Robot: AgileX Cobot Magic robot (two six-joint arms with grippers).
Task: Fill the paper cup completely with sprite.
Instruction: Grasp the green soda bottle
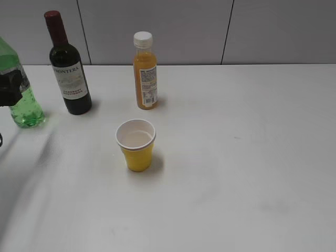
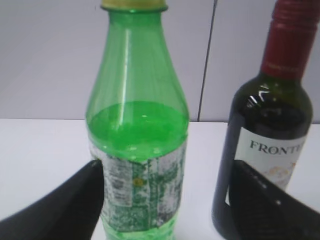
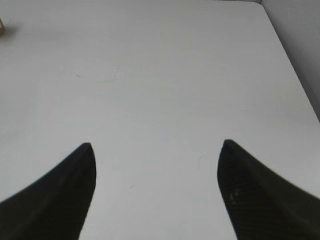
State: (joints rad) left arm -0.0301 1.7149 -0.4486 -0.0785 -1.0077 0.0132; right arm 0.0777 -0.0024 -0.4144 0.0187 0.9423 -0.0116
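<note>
The yellow paper cup (image 1: 136,144) stands upright in the middle of the white table, and its white inside shows no clear liquid. The green sprite bottle (image 1: 23,107) stands at the far left, capped and mostly full. In the left wrist view the bottle (image 2: 137,140) stands between the fingers of my left gripper (image 2: 167,172). The left finger touches its label and the right finger is apart from it, so the gripper is open. My left gripper (image 1: 9,86) shows at the bottle's waist. My right gripper (image 3: 156,150) is open and empty over bare table.
A dark wine bottle (image 1: 71,79) stands just right of the sprite, and it is close behind my right finger in the left wrist view (image 2: 272,125). An orange juice bottle (image 1: 145,73) stands behind the cup. A grey wall runs along the back.
</note>
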